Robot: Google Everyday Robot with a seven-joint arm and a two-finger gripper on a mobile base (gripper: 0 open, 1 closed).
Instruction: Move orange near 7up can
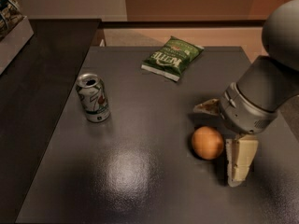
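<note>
The orange lies on the dark table, right of the middle. The 7up can, silver-white with green and red markings, stands upright at the left, well apart from the orange. My gripper is low over the table at the orange's right side and open. One cream finger points down just right of the orange. The other finger sticks out just behind it. Neither finger visibly presses on the fruit.
A green chip bag lies at the back of the table. A dark counter runs along the left, with a tray at its far end. My arm's grey housing covers the table's right edge.
</note>
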